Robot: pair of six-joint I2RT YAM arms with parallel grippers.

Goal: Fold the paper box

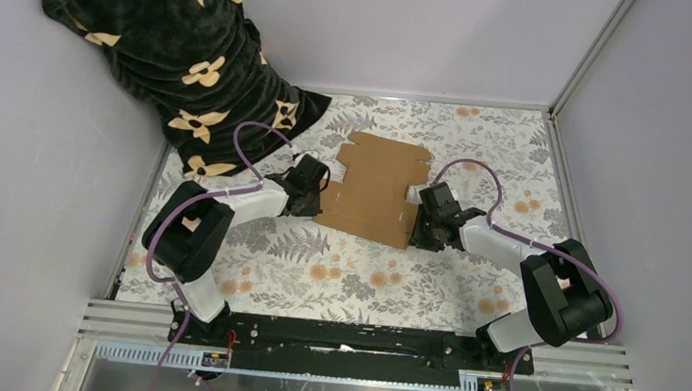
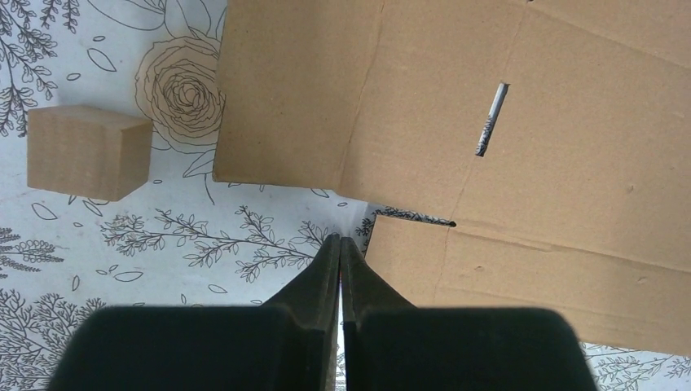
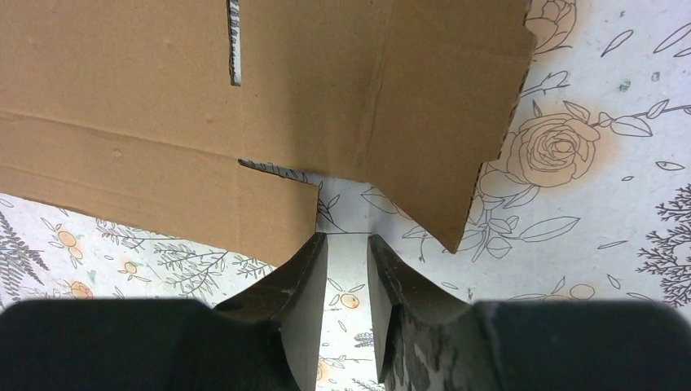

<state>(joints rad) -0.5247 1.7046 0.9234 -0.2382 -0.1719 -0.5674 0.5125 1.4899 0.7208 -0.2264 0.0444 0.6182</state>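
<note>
Clearly the left claw (image 2: 339, 248) is clenched, its two dark fingers pressed flat together with nothing between them, and its tip sits at the near edge of the paper box (image 2: 530, 122), right by a notch cut between two flaps; whether it touches the cardboard cannot be told. The right claw (image 3: 347, 244) is released only a little, with a narrow gap between its fingers. Bare patterned cloth shows through that gap, and the tips point at a matching notch on the opposite edge of the sheet. Seen from above, the left claw (image 1: 322, 191) and the right claw (image 1: 421, 216) face each other across the paper box (image 1: 376, 189). It lies as a flat, unfolded brown die-cut sheet on the table (image 1: 317, 269), roughly at the middle, its tabs spread toward the far side. A thin slit (image 2: 491, 120) cut through the cardboard shows in the left wrist view and another slit (image 3: 235, 41) in the right wrist view. Left of the sheet in the left wrist view, apart from it, stands a small cardboard block (image 2: 85, 151). A black blanket (image 1: 186, 40) with cream flower shapes is heaped in the far left corner.
</note>
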